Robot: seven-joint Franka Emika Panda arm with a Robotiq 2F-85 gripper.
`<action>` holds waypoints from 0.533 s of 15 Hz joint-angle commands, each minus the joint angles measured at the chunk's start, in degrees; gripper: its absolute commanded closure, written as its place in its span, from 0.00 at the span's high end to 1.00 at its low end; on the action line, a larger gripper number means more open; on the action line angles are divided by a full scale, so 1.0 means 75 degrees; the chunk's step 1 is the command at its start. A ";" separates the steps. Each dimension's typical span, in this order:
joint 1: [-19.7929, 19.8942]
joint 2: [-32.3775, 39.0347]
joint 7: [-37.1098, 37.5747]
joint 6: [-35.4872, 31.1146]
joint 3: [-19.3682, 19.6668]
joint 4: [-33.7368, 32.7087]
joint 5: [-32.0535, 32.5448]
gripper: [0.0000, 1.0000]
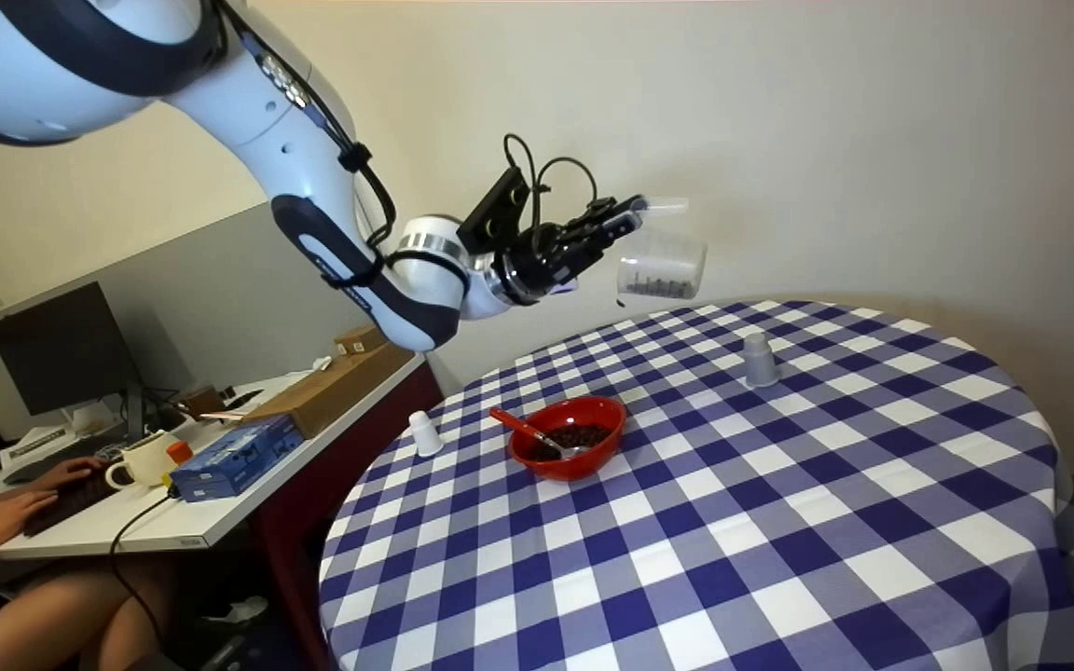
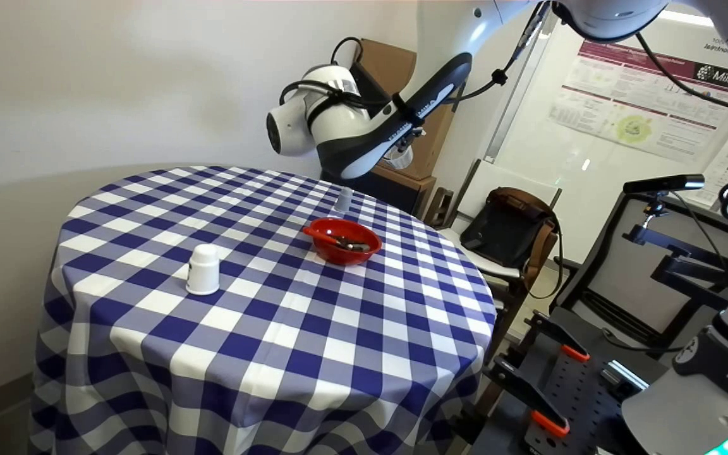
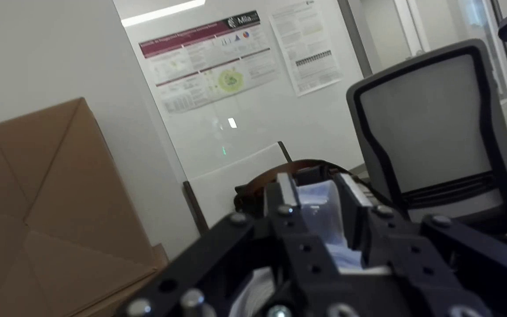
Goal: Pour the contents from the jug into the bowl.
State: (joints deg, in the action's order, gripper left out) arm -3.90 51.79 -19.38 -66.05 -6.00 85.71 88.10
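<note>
Nearest the camera in the wrist view, we find the gripper (image 3: 319, 190), its two black fingers (image 3: 357, 215) pinching a clear, blurred part of the jug (image 3: 321, 213), whose full outline they hide from us. Behind them, a brown bag (image 3: 258, 189) is largely covered; a cardboard box (image 3: 60, 189) is cut off by the left edge, and the small print on a poster (image 3: 209, 66) is too blurred for us to read.

In an exterior view, we see the jug (image 1: 663, 261) held nearly upright in the air by the gripper, well above the checked tablecloth (image 1: 686, 540) and well apart from the red bowl (image 1: 604, 447). Its clear side almost merges with the pale wall (image 1: 873, 168), so we lose the line of its upper part; dark contents (image 1: 660, 288) lie along its bottom, too small to make out singly. We cannot identify a dark speck (image 1: 620, 303) just below it. A spoon (image 1: 516, 423) leans over the bowl's rim, its head among dark pieces (image 1: 588, 434). A seated person (image 1: 75, 606) is cut off by the left edge.

In an exterior view, the arm (image 2: 370, 140) hides most of the gripper, so we cannot tell from here how it stands; a pale part of the jug (image 2: 399, 158) shows below the arm. A robot base (image 2: 692, 398) is cut off by the right edge, its lettering ending at "FRAN".
</note>
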 commanded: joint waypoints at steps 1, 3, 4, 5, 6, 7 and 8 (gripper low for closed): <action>0.0436 -0.0239 -0.0983 -0.0741 0.0020 -0.0497 -0.0749 0.13; 0.0659 -0.0317 -0.1355 -0.1068 0.0009 -0.0673 -0.1263 0.14; 0.0756 -0.0339 -0.1550 -0.1215 0.0007 -0.0752 -0.1528 0.13; 0.0843 -0.0346 -0.1766 -0.1342 0.0008 -0.0834 -0.1803 0.13; 0.0920 -0.0354 -0.1972 -0.1457 0.0005 -0.0897 -0.2082 0.13; 0.0992 -0.0346 -0.2166 -0.1556 0.0000 -0.0969 -0.2369 0.13; 0.1061 -0.0336 -0.2355 -0.1673 -0.0005 -0.1025 -0.2654 0.13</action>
State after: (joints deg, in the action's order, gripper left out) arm 2.81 49.39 -31.99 -76.17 -5.88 80.02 73.82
